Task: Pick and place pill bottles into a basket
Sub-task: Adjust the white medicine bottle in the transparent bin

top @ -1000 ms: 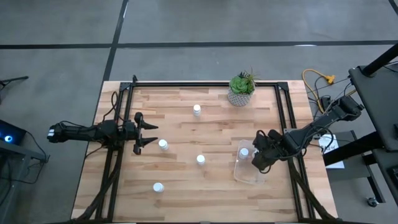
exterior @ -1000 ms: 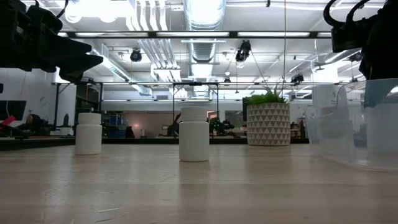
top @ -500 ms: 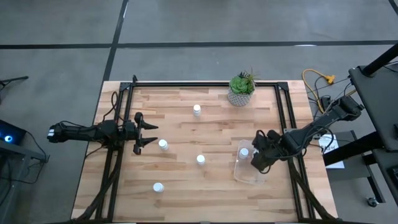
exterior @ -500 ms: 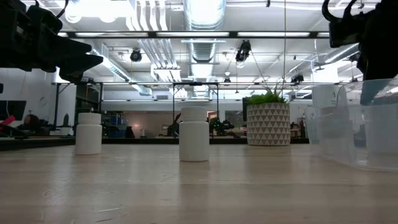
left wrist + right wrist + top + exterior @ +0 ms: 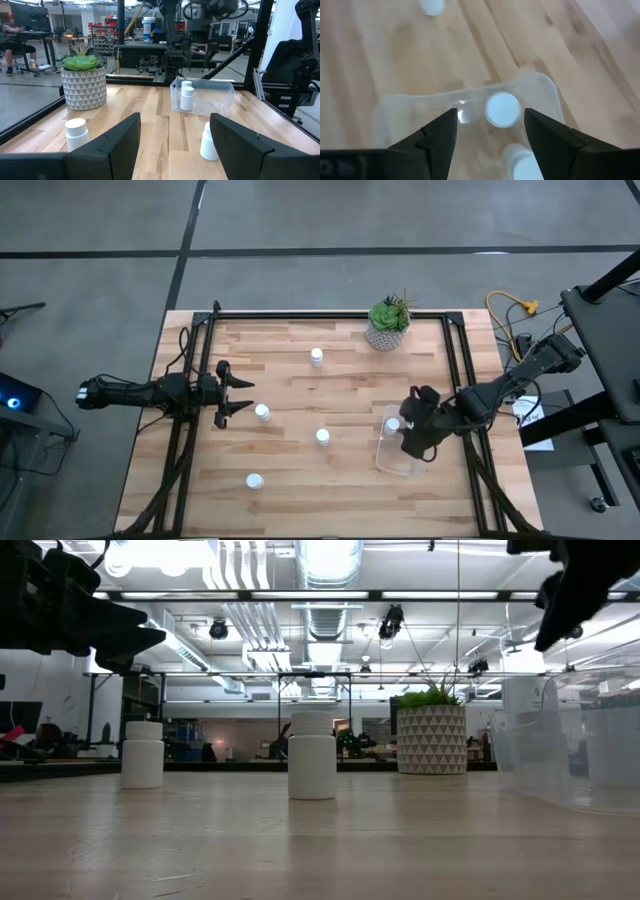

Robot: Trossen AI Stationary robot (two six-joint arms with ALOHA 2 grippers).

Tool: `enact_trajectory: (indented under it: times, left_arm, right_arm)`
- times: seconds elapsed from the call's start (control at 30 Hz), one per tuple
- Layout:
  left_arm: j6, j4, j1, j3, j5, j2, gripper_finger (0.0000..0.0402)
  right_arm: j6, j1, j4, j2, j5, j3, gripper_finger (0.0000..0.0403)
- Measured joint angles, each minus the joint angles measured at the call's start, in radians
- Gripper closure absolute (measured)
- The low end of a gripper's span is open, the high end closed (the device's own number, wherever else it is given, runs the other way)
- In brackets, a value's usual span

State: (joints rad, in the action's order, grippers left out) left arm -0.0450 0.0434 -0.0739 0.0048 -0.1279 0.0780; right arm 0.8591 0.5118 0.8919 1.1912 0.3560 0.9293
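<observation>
Since a second ago: right gripper (image 5: 404,442) shifted further over the basket (image 5: 384,459) and lifted higher out of the low view; left gripper (image 5: 247,396) unmoved, jaws apart, empty.

Right gripper: fingers (image 5: 434,137) spread, nothing between them. Directly below, inside the clear basket, two pill bottles (image 5: 502,108) standing upright (one blurred at the picture's edge).

Beyond the basket from the right gripper, four more bottles on the table (image 5: 300,480): one (image 5: 262,412) just beside the left gripper's tips, one (image 5: 322,436) between the two grippers, one (image 5: 317,356) near the potted plant (image 5: 387,323), one (image 5: 254,480) well apart from both grippers
</observation>
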Motion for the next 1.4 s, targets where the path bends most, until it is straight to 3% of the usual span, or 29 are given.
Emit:
enact_trajectory:
  times: [0.33,0.77,1.4]
  left_arm:
    - [0.0,0.0,0.0,0.0,0.0,0.0,0.018]
    - [0.0,0.0,0.0,0.0,0.0,0.001,0.018]
    - [0.0,0.0,0.0,0.0,0.0,0.002,0.018]
  right_arm:
    - [-0.12,-0.006,-0.14,0.003,-0.169,-0.046,0.0184]
    - [-0.187,-0.051,-0.306,0.046,-0.281,-0.147,0.0184]
    - [-0.224,-0.095,-0.348,0.239,-0.275,-0.149,0.0183]
